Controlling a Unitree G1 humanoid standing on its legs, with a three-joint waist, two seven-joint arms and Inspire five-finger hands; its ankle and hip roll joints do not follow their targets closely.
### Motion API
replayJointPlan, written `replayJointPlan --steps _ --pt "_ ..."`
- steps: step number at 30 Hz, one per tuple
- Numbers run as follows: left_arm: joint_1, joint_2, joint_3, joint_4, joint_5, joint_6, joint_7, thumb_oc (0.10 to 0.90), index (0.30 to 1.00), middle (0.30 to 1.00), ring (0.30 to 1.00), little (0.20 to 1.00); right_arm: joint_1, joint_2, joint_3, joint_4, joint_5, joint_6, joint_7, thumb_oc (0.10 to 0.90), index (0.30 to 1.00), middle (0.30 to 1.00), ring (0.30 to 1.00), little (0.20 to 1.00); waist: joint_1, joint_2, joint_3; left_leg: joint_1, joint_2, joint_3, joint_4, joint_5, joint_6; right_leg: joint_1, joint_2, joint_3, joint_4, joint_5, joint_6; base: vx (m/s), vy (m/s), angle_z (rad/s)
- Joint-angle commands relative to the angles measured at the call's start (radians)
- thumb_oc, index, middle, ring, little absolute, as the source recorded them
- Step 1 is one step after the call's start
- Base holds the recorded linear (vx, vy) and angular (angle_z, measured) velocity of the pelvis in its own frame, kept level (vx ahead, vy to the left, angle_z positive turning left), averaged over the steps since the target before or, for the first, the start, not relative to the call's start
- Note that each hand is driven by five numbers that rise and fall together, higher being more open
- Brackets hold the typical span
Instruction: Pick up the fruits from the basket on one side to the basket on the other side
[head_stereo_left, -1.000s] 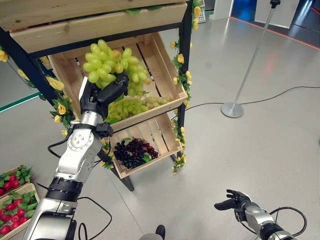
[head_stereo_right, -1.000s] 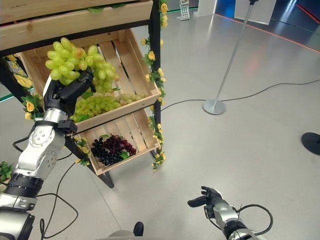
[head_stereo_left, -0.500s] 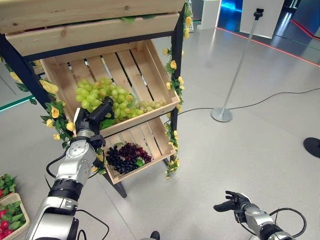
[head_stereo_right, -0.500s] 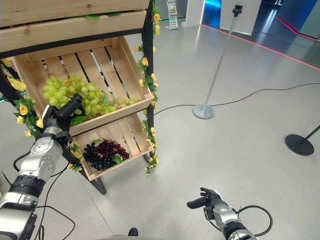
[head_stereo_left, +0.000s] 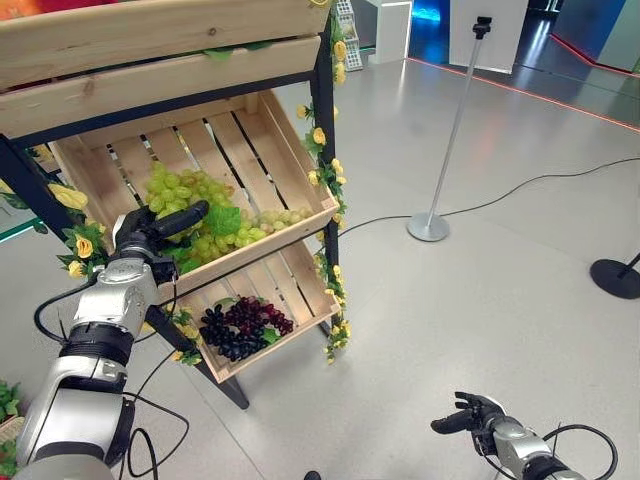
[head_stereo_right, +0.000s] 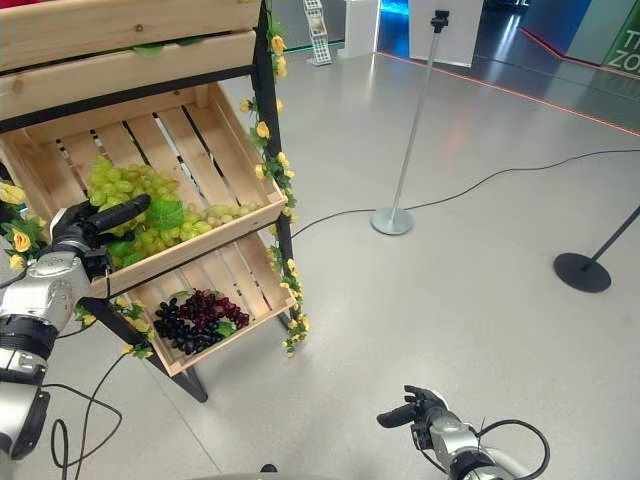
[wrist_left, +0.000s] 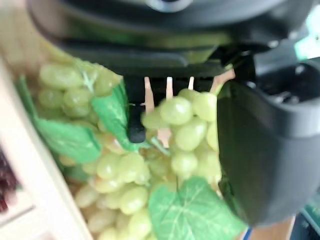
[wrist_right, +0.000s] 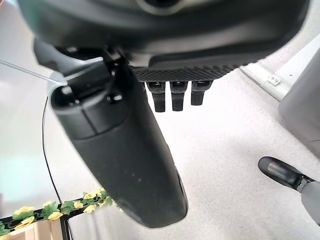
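1. The left hand (head_stereo_left: 150, 228) reaches into the middle wooden crate (head_stereo_left: 300, 150) of the stand, resting on the green grapes (head_stereo_left: 190, 195) lying there.
2. In its wrist view the fingers (wrist_left: 135, 117) and thumb open round a green bunch, letting it go.
3. Dark grapes (head_stereo_left: 240, 325) lie in the lower crate (head_stereo_left: 305, 270).
4. The right hand (head_stereo_left: 470, 415) hangs low over the floor, fingers loosely curled, holding nothing.

Grey polished floor (head_stereo_left: 480, 300). Silver stanchion post (head_stereo_left: 455, 125) stands upright on a round base, right of the wooden shelf stand. A black cable (head_stereo_left: 545, 185) runs across the floor past that base. Second, black round base (head_stereo_left: 617, 277) at far right. Yellow artificial flowers (head_stereo_left: 330, 175) with green leaves trim the stand's dark upright.
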Motion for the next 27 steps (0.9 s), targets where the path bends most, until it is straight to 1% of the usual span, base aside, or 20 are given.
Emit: replayJointPlan --steps 1,3,4,5,7,10,12,13,15,16,17,21,22,23,24,25,27 --pt "-0.213 0.091 -0.026 0.033 0.136 -0.026 0.0 0.8 0.9 0.9 0.9 0.9 -0.042 -0.071 -0.011 -0.011 -0.03 -0.083 0.017 0.8 0.9 0.9 0.9 0.9 0.027 0.009 -0.036 0.02 0.023 0.044 0.009 -0.052 -0.043 -0.005 -0.027 0.052 0.002 0.009 0.003 0.0 0.0 0.0" --pt "-0.226 0.107 -0.047 0.019 0.194 -0.015 -0.015 0.8 0.9 0.9 0.9 0.9 -0.04 -0.071 -0.011 -0.015 -0.03 -0.083 0.015 0.8 0.9 0.9 0.9 0.9 0.029 0.011 -0.035 0.02 0.022 0.044 0.009 -0.052 -0.043 -0.005 -0.027 0.051 0.002 0.01 0.004 0.0 0.0 0.0" --pt "-0.242 0.127 -0.077 0.002 0.26 -0.005 -0.024 0.8 0.9 0.9 0.9 0.9 -0.039 -0.072 -0.01 -0.018 -0.028 -0.082 0.015 0.8 0.9 0.9 0.9 0.9 0.03 0.011 -0.035 0.019 0.022 0.043 0.009 -0.052 -0.042 -0.006 -0.027 0.05 0.002 0.011 0.005 0.0 0.0 0.0" --pt "-0.247 0.132 -0.085 0.0 0.276 -0.003 -0.028 0.8 0.9 0.9 0.9 0.9 -0.04 -0.073 -0.01 -0.019 -0.027 -0.081 0.015 0.8 0.9 0.9 0.9 0.9 0.031 0.011 -0.035 0.019 0.022 0.042 0.008 -0.051 -0.042 -0.006 -0.027 0.05 0.002 0.011 0.005 0.0 0.0 0.0" --pt "-0.283 0.178 -0.135 -0.027 0.339 0.009 -0.044 0.8 0.9 0.9 0.9 0.9 -0.039 -0.076 -0.006 -0.023 -0.018 -0.079 0.014 0.8 0.9 0.9 0.9 0.9 0.034 0.013 -0.035 0.019 0.021 0.041 0.007 -0.053 -0.042 -0.007 -0.027 0.048 0.002 0.012 0.007 0.0 0.0 0.0" --pt "-0.309 0.204 -0.162 -0.043 0.383 0.001 -0.044 0.8 0.9 0.9 0.9 0.9 -0.037 -0.076 -0.006 -0.027 -0.016 -0.08 0.017 0.8 0.9 0.9 0.9 0.9 0.035 0.012 -0.035 0.018 0.021 0.04 0.007 -0.053 -0.042 -0.007 -0.027 0.047 0.002 0.012 0.008 0.0 0.0 0.0" --pt "-0.342 0.241 -0.188 -0.076 0.413 -0.018 -0.032 0.8 0.9 0.9 0.9 0.9 -0.029 -0.075 -0.004 -0.032 -0.015 -0.085 0.017 0.8 0.9 0.9 0.9 0.9 0.036 0.013 -0.036 0.018 0.021 0.04 0.007 -0.054 -0.042 -0.008 -0.026 0.047 0.002 0.012 0.008 0.0 0.0 0.0" --pt "-0.345 0.243 -0.19 -0.078 0.411 -0.018 -0.03 0.8 0.9 0.9 0.9 0.9 -0.029 -0.075 -0.004 -0.032 -0.014 -0.086 0.016 0.8 0.9 0.9 0.9 0.9 0.036 0.013 -0.036 0.018 0.021 0.04 0.007 -0.054 -0.043 -0.008 -0.026 0.047 0.002 0.012 0.008 0.0 0.0 0.0" --pt "-0.357 0.256 -0.195 -0.095 0.42 -0.032 -0.011 0.8 0.9 0.9 0.9 0.9 -0.025 -0.072 -0.004 -0.032 -0.016 -0.088 0.015 0.8 0.9 0.9 0.9 0.9 0.037 0.013 -0.037 0.018 0.021 0.038 0.007 -0.055 -0.043 -0.007 -0.027 0.047 0.003 0.011 0.009 0.0 0.0 0.0" --pt "-0.366 0.269 -0.2 -0.116 0.423 -0.055 0.011 0.8 0.9 0.9 0.9 0.9 -0.02 -0.068 -0.004 -0.029 -0.018 -0.097 0.013 0.8 0.9 0.9 0.9 0.9 0.038 0.013 -0.038 0.018 0.021 0.037 0.007 -0.056 -0.043 -0.007 -0.027 0.046 0.002 0.01 0.009 0.0 0.0 0.0" --pt "-0.375 0.284 -0.202 -0.137 0.408 -0.078 0.023 0.8 0.9 0.9 0.9 0.9 -0.015 -0.066 -0.007 -0.023 -0.022 -0.104 0.014 0.8 0.9 0.9 0.9 0.9 0.039 0.013 -0.038 0.018 0.021 0.036 0.007 -0.056 -0.044 -0.007 -0.027 0.045 0.003 0.01 0.009 0.0 0.0 0.0" --pt "-0.355 0.291 -0.159 -0.258 0.39 -0.118 0.054 0.8 0.9 0.9 0.9 0.9 -0.005 -0.06 -0.016 -0.02 -0.03 -0.11 0.02 0.8 0.9 0.9 0.9 0.9 0.048 0.008 -0.04 0.017 0.023 0.031 0.007 -0.058 -0.046 -0.005 -0.026 0.041 0.003 0.007 0.006 0.0 -0.002 0.01" --pt "-0.348 0.291 -0.15 -0.275 0.394 -0.122 0.057 0.8 0.9 0.9 0.9 0.9 -0.005 -0.059 -0.015 -0.021 -0.03 -0.11 0.019 0.8 0.9 0.9 0.9 0.9 0.048 0.008 -0.04 0.017 0.024 0.031 0.007 -0.058 -0.046 -0.005 -0.026 0.041 0.003 0.006 0.006 0.0 0.0 0.0" --pt "-0.33 0.291 -0.126 -0.359 0.426 -0.114 0.068 0.8 0.9 0.9 0.9 0.9 -0.002 -0.05 -0.015 -0.025 -0.029 -0.112 0.013 0.8 0.9 0.9 0.9 0.9 0.054 0.004 -0.039 0.018 0.024 0.026 0.007 -0.059 -0.047 -0.003 -0.024 0.041 0.005 0.004 0.002 0.0 0.0 0.0" --pt "-0.324 0.29 -0.12 -0.37 0.431 -0.112 0.069 0.8 0.9 0.9 0.9 0.9 -0.002 -0.05 -0.014 -0.026 -0.029 -0.111 0.012 0.8 0.9 0.9 0.9 0.9 0.055 0.004 -0.038 0.019 0.024 0.025 0.007 -0.06 -0.047 -0.002 -0.024 0.041 0.005 0.003 0.002 0.0 0.0 0.0" --pt "-0.307 0.287 -0.107 -0.401 0.459 -0.125 0.071 0.8 0.9 0.9 0.9 0.9 -0.001 -0.046 -0.014 -0.029 -0.028 -0.112 0.009 0.8 0.9 0.9 0.9 0.9 0.058 0.001 -0.037 0.019 0.024 0.022 0.007 -0.061 -0.047 -0.001 -0.023 0.041 0.005 0.002 0.0 0.0 0.0 0.0" --pt "-0.287 0.287 -0.095 -0.455 0.471 -0.123 0.066 0.8 0.9 0.9 0.9 0.9 0.001 -0.042 -0.015 -0.037 -0.027 -0.109 0.005 0.8 0.9 0.9 0.9 0.9 0.061 -0.001 -0.039 0.019 0.024 0.019 0.007 -0.063 -0.048 0.0 -0.022 0.04 0.004 0.001 0.0 0.0 0.0 0.0"
